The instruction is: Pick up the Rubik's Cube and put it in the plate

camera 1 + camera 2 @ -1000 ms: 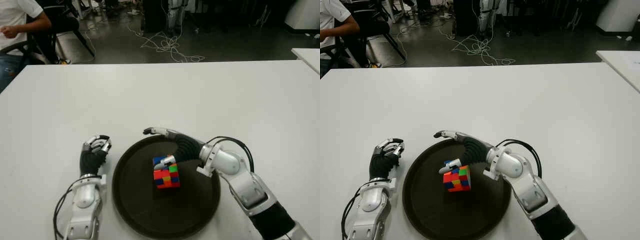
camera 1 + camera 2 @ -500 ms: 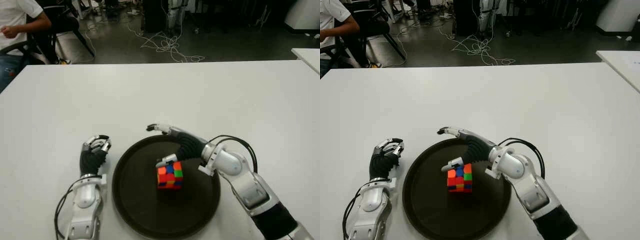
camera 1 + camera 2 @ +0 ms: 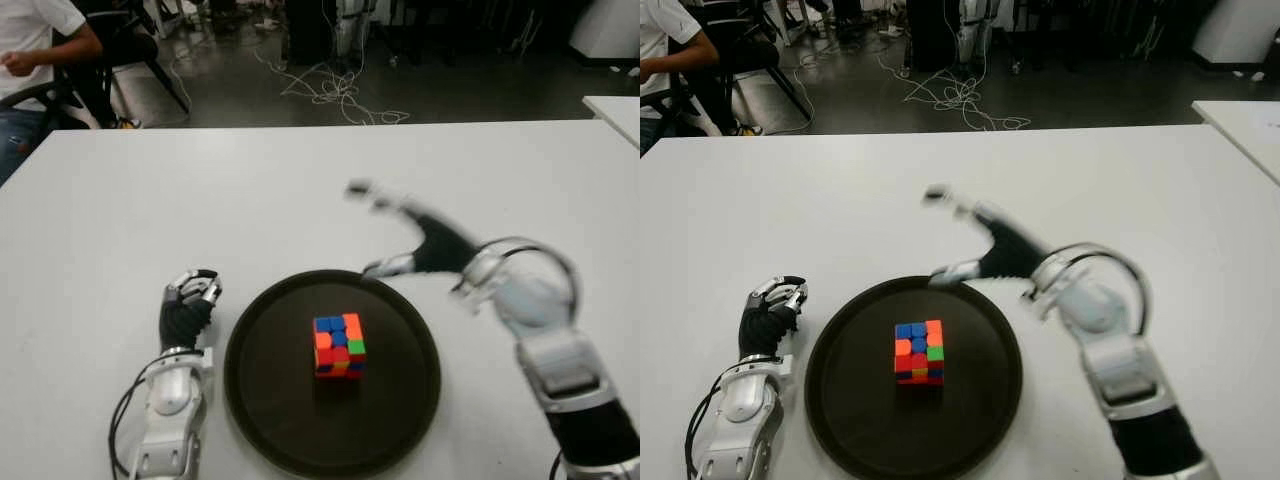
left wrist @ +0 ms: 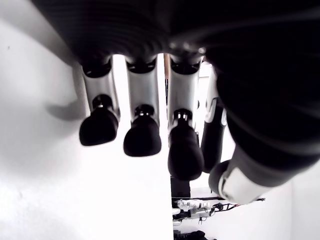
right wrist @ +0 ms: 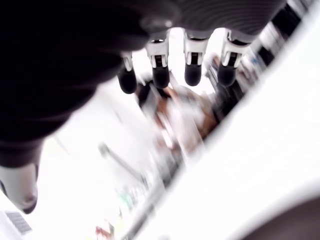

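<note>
The round dark plastic plate (image 3: 262,400) fills the lower centre, with the multicoloured Rubik's Cube (image 3: 338,345) standing alone mid-plate and bare rim all round it. The white tabletop (image 3: 250,190) across the upper half lies open. The black-and-silver left hand (image 3: 188,305) sits just left of the plate, and the black-and-silver right hand (image 3: 420,240) hangs open-fingered over its upper-right edge.

Right hand (image 3: 430,240) motion-blurred above the plate's (image 3: 260,400) far rim, seated person (image 3: 35,45) cropped by the frame edge, right wrist view's background smeared.
</note>
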